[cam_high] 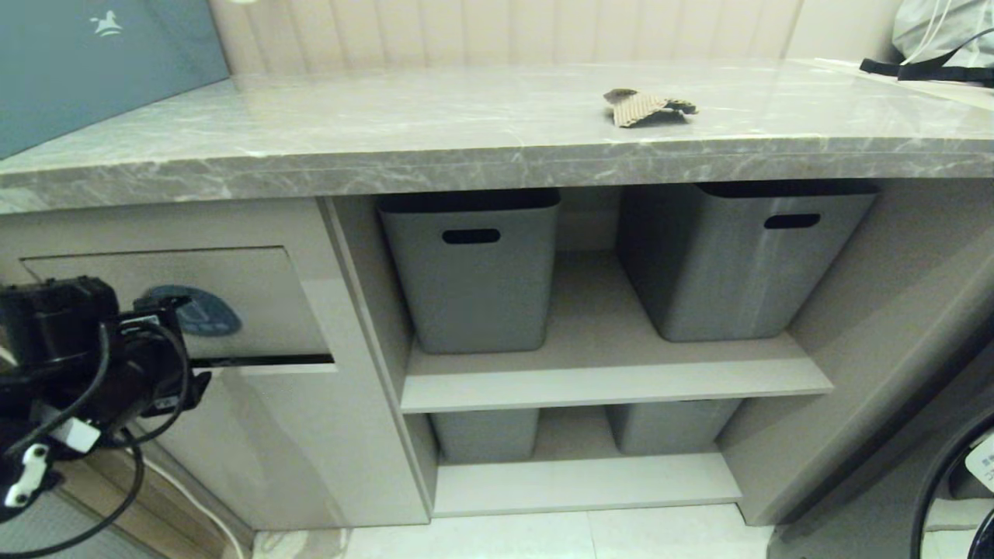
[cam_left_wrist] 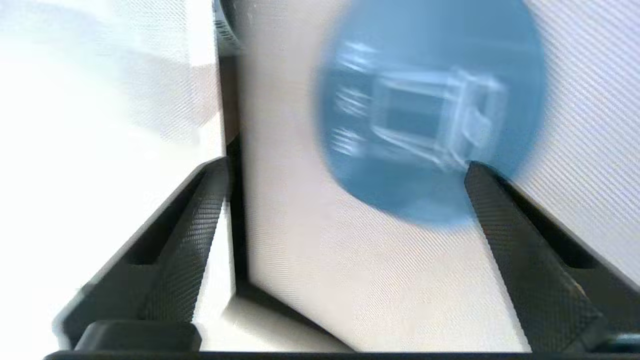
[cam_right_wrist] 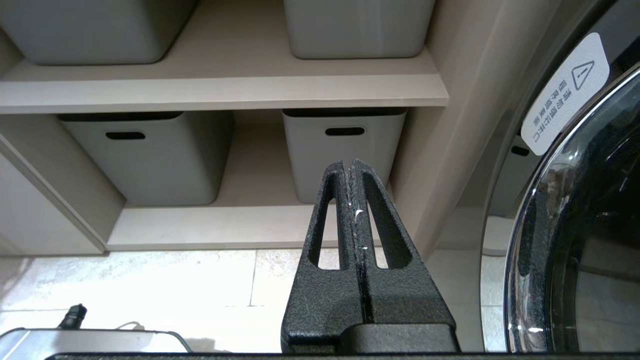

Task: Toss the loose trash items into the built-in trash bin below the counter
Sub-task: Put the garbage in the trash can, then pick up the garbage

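Observation:
One crumpled brown ribbed scrap, a loose trash item (cam_high: 644,107), lies on the grey marble counter (cam_high: 388,132) near its front edge, right of centre. Below the counter at the left is the built-in trash bin's beige flap (cam_high: 256,295) with a round blue sticker (cam_high: 206,314); a dark slit runs along its lower edge. My left arm (cam_high: 93,349) reaches up to the flap. In the left wrist view my left gripper (cam_left_wrist: 346,166) is open and empty, pointing at the sticker (cam_left_wrist: 430,100) from close by. My right gripper (cam_right_wrist: 348,165) is shut on nothing, hanging low before the bottom shelf.
Grey tubs (cam_high: 474,272) (cam_high: 738,264) with slot handles stand on the shelves right of the bin, with more below (cam_right_wrist: 345,150). A teal box (cam_high: 78,62) stands on the counter's far left and a bag (cam_high: 940,31) at the far right. A washer door (cam_right_wrist: 575,225) is at the right.

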`<state>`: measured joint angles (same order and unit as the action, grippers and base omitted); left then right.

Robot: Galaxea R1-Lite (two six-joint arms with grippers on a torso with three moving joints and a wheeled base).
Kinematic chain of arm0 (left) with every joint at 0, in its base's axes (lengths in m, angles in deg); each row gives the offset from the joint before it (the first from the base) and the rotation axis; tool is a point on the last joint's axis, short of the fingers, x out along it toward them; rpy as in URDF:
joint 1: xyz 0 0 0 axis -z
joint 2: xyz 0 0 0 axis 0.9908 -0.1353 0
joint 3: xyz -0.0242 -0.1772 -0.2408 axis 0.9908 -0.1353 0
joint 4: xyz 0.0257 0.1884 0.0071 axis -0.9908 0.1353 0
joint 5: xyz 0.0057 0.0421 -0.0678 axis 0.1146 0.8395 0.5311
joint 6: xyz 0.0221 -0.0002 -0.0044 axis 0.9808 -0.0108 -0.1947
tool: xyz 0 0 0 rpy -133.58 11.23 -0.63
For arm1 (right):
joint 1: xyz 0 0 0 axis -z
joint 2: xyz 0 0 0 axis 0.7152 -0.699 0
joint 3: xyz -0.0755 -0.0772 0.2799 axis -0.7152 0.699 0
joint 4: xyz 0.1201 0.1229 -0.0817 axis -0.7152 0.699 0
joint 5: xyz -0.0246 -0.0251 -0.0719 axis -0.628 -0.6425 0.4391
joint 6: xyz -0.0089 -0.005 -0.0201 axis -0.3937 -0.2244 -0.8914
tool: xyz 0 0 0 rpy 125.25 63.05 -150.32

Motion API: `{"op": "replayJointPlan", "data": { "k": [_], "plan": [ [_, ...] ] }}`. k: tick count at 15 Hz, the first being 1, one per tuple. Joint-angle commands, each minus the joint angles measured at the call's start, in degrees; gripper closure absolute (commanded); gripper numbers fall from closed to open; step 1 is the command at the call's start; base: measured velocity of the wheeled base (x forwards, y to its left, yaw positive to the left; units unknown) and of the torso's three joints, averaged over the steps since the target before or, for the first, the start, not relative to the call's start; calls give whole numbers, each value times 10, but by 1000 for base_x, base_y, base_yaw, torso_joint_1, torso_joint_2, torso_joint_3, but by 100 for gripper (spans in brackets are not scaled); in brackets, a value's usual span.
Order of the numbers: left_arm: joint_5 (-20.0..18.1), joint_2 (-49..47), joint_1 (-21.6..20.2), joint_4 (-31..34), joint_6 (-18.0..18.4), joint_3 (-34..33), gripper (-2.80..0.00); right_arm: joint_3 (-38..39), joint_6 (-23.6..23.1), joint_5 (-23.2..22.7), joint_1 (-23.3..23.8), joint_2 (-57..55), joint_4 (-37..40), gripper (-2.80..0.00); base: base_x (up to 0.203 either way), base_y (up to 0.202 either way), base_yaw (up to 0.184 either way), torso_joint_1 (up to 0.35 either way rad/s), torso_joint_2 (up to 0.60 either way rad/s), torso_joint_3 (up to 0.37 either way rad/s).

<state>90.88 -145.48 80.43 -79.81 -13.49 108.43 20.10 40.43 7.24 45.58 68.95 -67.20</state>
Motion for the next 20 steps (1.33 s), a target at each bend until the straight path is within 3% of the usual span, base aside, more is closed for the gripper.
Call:
{"op": "replayJointPlan", "data": {
  "k": [1,4,6,8,9,11,13,15,18,20],
  "plan": [
    [3,83,2,5,14,-39,0,0,1,0,0,0,0,0,0,0,0,0,0,0],
    [0,199,6,14,96,-130,0,0,1,0,0,0,0,0,0,0,0,0,0,0],
    [-18,291,7,17,198,-194,0,0,2,0,0,0,0,0,0,0,0,0,0,0],
    [-60,377,8,20,367,-250,0,0,1,0,0,0,0,0,0,0,0,0,0,0],
    [-87,419,8,27,471,-270,0,0,0,-1,0,0,0,0,0,0,0,0,0,0],
    [-129,496,8,84,662,-288,0,0,-9,-4,0,0,0,0,0,0,0,0,0,0],
    [-150,582,9,162,797,-302,0,0,-1,0,0,0,0,0,0,0,0,0,0,0],
    [-158,686,9,246,859,-319,0,0,0,0,0,0,0,0,0,0,0,0,0,0],
    [-164,851,14,418,896,-312,0,0,-9,-4,0,0,-1,0,0,0,0,0,0,0],
    [-158,913,18,467,920,-314,0,0,-16,-5,1,0,-1,0,0,0,0,0,0,0]
  ]
}}
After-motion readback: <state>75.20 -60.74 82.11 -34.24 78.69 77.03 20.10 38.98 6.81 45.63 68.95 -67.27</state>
